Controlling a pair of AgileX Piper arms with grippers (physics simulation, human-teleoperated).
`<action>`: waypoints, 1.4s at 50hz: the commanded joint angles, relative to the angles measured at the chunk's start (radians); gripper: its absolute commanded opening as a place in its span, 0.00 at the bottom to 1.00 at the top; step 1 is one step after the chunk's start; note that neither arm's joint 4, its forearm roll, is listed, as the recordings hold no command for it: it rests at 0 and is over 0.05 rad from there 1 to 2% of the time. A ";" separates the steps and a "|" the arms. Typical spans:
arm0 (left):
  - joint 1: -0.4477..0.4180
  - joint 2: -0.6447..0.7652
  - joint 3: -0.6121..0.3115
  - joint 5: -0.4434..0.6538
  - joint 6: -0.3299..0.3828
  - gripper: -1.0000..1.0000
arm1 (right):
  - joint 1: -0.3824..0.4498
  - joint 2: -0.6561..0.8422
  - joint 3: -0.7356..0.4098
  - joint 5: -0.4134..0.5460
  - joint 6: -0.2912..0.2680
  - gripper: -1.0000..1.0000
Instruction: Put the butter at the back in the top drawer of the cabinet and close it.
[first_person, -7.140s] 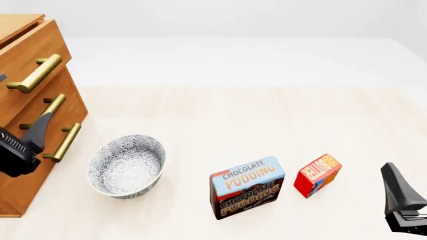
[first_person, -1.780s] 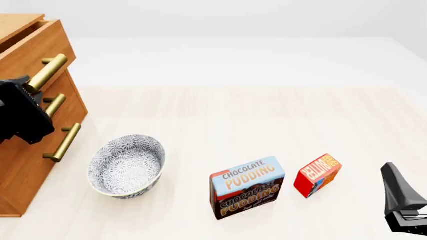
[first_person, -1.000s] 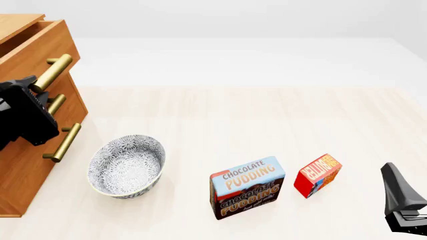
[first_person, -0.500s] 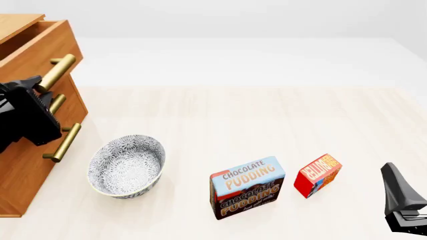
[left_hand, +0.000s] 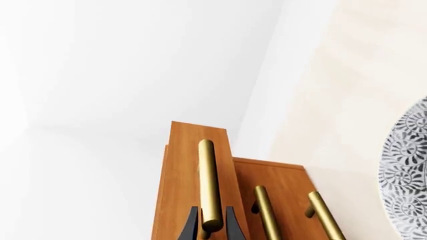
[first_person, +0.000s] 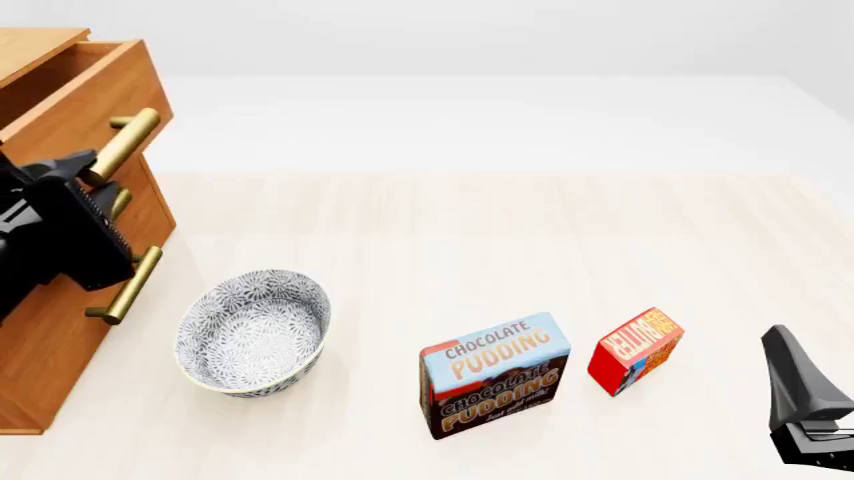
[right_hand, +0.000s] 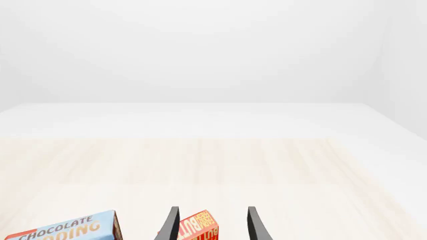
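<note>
- Here, the butter (first_person: 635, 349) stands on the light wooden table (first_person: 534, 240) near its front right, just beside the Chocolate Pudding box (first_person: 495, 374), which is on its left; the two are apart.
- In the right wrist view the butter (right_hand: 199, 228) shows between the two dark fingers (right_hand: 168, 226) of the right gripper (right_hand: 210, 225), which are spread wide with nothing held.
- In the front view the right gripper (first_person: 801, 400) sits low at the right edge, apart from the butter.
- The top drawer (first_person: 80, 95) of the cabinet (first_person: 54, 330) is pulled partly out at the far left.
- The left gripper (first_person: 78, 172) is at the lower end of that drawer's brass handle (first_person: 124, 144); in the left wrist view its fingers (left_hand: 192, 225) sit on either side of the bar (left_hand: 209, 187), closed on it.
- A patterned grey-and-white bowl (first_person: 254, 330) rests on the table just right of the cabinet's base.
</note>
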 joint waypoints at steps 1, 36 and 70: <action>-0.048 0.090 0.017 0.019 -0.007 0.00 | 0.000 0.000 0.000 0.000 0.000 1.00; -0.110 0.128 0.009 0.017 -0.029 0.00 | 0.000 0.000 0.000 0.000 0.000 1.00; -0.101 0.172 0.058 -0.035 -0.013 0.00 | 0.000 0.000 0.000 0.000 0.000 1.00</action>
